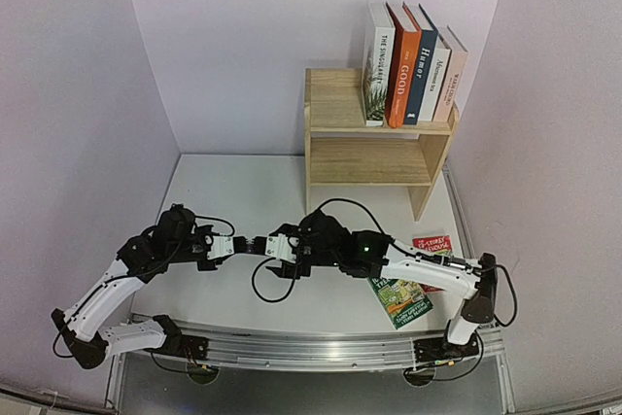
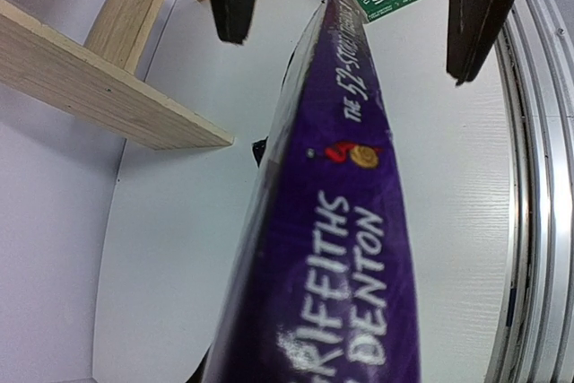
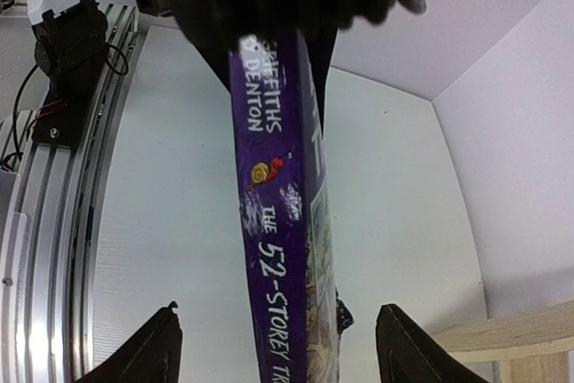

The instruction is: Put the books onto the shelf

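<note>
The left pincer point(image 1: 243, 245) pinches the purple book point(image 2: 341, 248) at its author end, where white letters read "GRIFFITHS" and "DENTON". The right pincer point(image 3: 280, 309) stands spread. Its fingers point(image 3: 169, 349) flank the book's other end with a gap on each side, where the spine reads "THE 52-STOREY". A small red and yellow snail sits between the two lines of writing.

To the right of the right pincer, a green paperback point(image 1: 398, 296) marked "TREEHOUSE" lies flat on the table point(image 1: 233, 191). A red paperback point(image 1: 434, 243) beyond it is partly covered by the right arm. A black cable point(image 1: 264, 289) loops just behind the pincers.

Ahead and to the right stands the shelf point(image 1: 374, 157) of pale wood. Five books are upright on its top, among them a white book point(image 1: 377, 65) with a palm leaf, an orange book point(image 1: 401, 70) reading "GOOD" and a navy book point(image 1: 420, 70) reading "Humor".
</note>
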`<state>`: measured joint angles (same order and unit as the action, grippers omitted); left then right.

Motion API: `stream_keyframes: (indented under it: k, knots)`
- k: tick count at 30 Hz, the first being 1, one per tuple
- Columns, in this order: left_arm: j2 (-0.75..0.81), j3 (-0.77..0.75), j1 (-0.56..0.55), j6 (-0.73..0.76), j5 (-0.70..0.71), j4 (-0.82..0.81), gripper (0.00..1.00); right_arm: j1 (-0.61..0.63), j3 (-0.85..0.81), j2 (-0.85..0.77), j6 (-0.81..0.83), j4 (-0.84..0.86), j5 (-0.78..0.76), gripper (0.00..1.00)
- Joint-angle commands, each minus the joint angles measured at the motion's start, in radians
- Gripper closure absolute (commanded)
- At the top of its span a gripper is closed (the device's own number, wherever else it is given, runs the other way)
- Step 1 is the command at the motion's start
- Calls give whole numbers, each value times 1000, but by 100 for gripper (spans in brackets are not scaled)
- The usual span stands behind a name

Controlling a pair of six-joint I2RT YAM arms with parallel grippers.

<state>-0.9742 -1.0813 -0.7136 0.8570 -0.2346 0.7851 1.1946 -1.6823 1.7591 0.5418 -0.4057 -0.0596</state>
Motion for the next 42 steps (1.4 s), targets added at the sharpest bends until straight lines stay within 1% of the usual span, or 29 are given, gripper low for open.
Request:
stream_keyframes:
  k: [1,4,6,7,8,10,12,14,15,17,18,20,22,26,29,34,38,40,42]
  knots:
    - [5,-75,0,-6,-48,-64,100,0,-62,53,-3,-20,-30,39]
    - [3,-74,0,-4,-63,-62,100,0,-106,90,-11,-20,-55,44]
    - [4,-73,0,0,-67,-56,100,0,-131,110,-12,-19,-71,52]
    - [6,-71,0,2,-73,-53,100,0,-142,119,-14,-19,-82,63]
    - [10,-70,-1,3,-82,-50,100,0,-153,127,-18,-19,-96,76]
    - [25,-67,0,-6,-112,-49,100,0,-167,134,-36,-20,-125,99]
    - [42,-59,0,-30,-136,-54,100,0,-159,121,-53,-20,-125,100]
    - [54,-42,0,-51,-131,-65,92,0,-131,91,-60,-21,-119,100]
    - [60,-29,0,-64,-113,-76,78,0,-113,70,-61,-21,-124,100]
    - [69,-5,0,-102,-50,-107,16,0,-79,24,-55,-29,-155,100]
    - [71,4,0,-129,-4,-127,2,0,-62,-4,-46,-40,-181,100]
    - [78,11,0,-184,88,-168,0,-3,-49,-60,-11,-98,-252,100]
    - [93,18,0,-217,148,-194,0,-14,-65,-104,34,-192,-320,100]
    - [135,61,2,-245,201,-232,0,-84,-128,-175,111,-371,-395,100]
    - [149,81,5,-246,217,-245,0,-158,-174,-200,180,-458,-438,100]
    - [149,78,8,-231,219,-250,0,-261,-232,-187,328,-473,-505,100]
    - [147,81,6,-219,225,-251,0,-314,-305,-120,480,-454,-563,100]
    - [149,83,6,-216,221,-255,0,-349,-303,-87,545,-409,-583,100]
    - [148,82,6,-215,219,-256,0,-388,-275,-74,597,-313,-566,100]
